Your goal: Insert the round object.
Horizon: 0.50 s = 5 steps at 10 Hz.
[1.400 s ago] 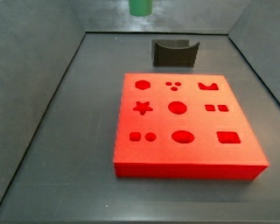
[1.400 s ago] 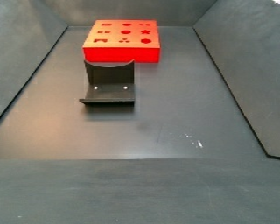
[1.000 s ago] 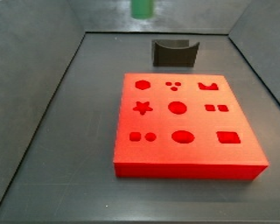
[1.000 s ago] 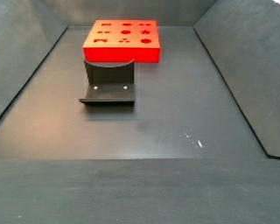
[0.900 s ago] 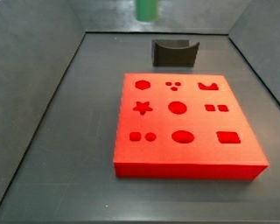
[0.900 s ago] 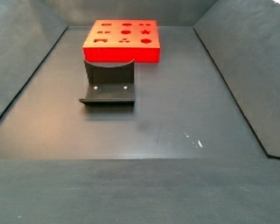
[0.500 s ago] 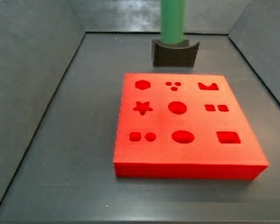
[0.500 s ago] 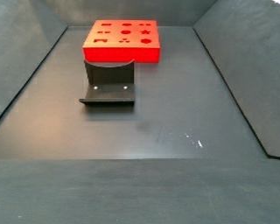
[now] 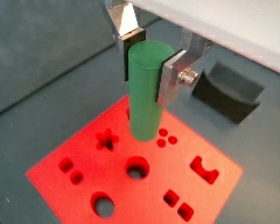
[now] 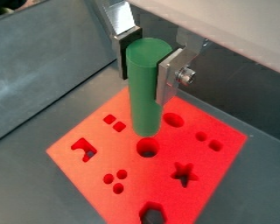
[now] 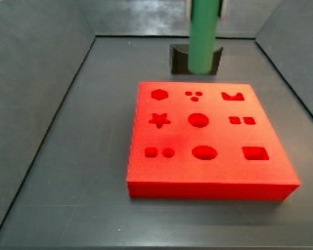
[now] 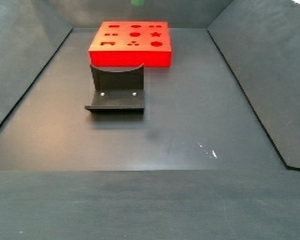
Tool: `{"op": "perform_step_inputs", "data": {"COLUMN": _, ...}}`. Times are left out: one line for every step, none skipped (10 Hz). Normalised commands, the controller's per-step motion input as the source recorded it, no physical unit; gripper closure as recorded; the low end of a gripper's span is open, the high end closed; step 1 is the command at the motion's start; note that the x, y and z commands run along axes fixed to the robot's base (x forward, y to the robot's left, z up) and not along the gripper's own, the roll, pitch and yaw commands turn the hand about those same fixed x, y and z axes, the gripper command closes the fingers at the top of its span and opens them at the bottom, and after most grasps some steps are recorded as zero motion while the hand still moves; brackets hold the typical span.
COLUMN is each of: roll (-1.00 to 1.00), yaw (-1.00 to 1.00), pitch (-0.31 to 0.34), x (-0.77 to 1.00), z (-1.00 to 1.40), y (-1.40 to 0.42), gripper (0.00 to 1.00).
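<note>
The gripper (image 9: 152,63) is shut on the round object, a long green peg (image 9: 146,96), and holds it upright above the red block (image 9: 116,150); both wrist views show this (image 10: 149,63). The peg's (image 10: 145,96) lower end hangs clear of the block (image 10: 108,149), close to a round hole (image 10: 146,149). In a side view the peg (image 11: 203,34) comes down from the top edge, its tip over the back edge of the red block (image 11: 179,137). The gripper itself is out of both side views, but for its fingertips at the top edge of one.
The dark fixture (image 12: 116,89) stands on the floor right beside the red block (image 12: 131,58); it also shows in a wrist view (image 9: 234,87) and behind the peg in a side view (image 11: 180,61). The block has several holes of different shapes. Grey walls surround the floor.
The peg has come down and moved right in the side view, from the top edge to just above the block's back edge. The block and fixture have not moved.
</note>
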Motion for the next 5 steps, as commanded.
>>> {"op": "perform_step_inputs", "data": {"roll": 0.00, "yaw": 0.00, "pitch": 0.011, "x": 0.75, "z": -0.51, "y": -0.08, "gripper": 1.00}}
{"op": "perform_step_inputs", "data": {"roll": 0.01, "yaw": 0.00, "pitch": 0.073, "x": 0.73, "z": -0.25, "y": -0.12, "gripper": 1.00}}
{"op": "perform_step_inputs", "data": {"roll": 0.22, "yaw": 0.07, "pitch": 0.143, "x": 0.24, "z": 0.00, "y": -0.13, "gripper": 1.00}}
{"op": "perform_step_inputs", "data": {"roll": 0.00, "yaw": 0.00, "pitch": 0.000, "x": 0.00, "z": -0.02, "y": -0.01, "gripper": 1.00}}
{"op": "perform_step_inputs", "data": {"roll": 0.24, "yaw": 0.00, "pitch": 0.164, "x": 0.39, "z": -0.42, "y": -0.21, "gripper": 1.00}}
